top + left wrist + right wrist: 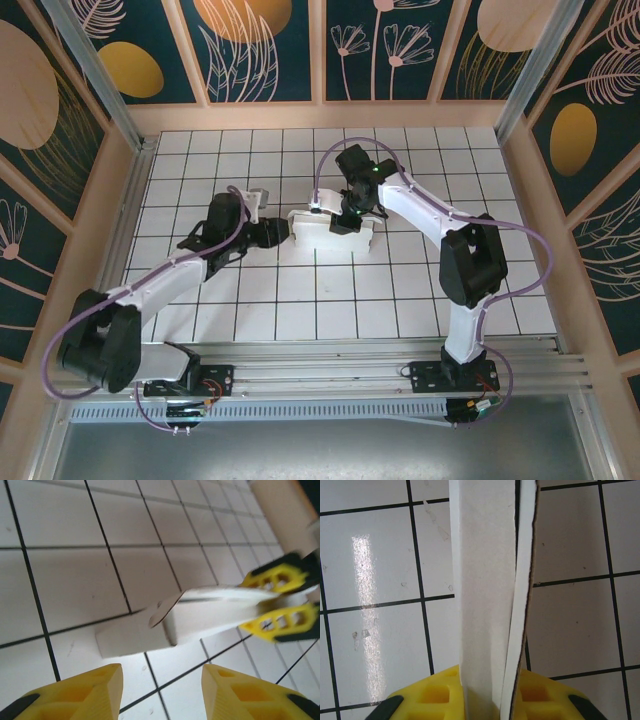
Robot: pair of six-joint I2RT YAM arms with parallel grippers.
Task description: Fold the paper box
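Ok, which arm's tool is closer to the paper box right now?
Right. The right tool is clamped on the paper box, gripping its panels. The left tool stands open just short of the box's left end, not touching it.

— What sort of place is this?

— A robot lab, a closed test cell. A left arm [170, 275] and a right arm [430, 215] are bolted to an aluminium rail [330, 362] at the near edge of the surface [260, 300].

— What does the surface look like?

— White, ruled with a black grid, like a measuring bench. Purple cables [44, 362] loop along the arms.

— And around it?

— A wooden frame [320, 115] and metal posts [95, 70] hold dark teal wall panels [265, 45] painted with pale leaves and orange discs, a staged backdrop. Both arms meet over a plain white paper box [320, 235] in the middle.
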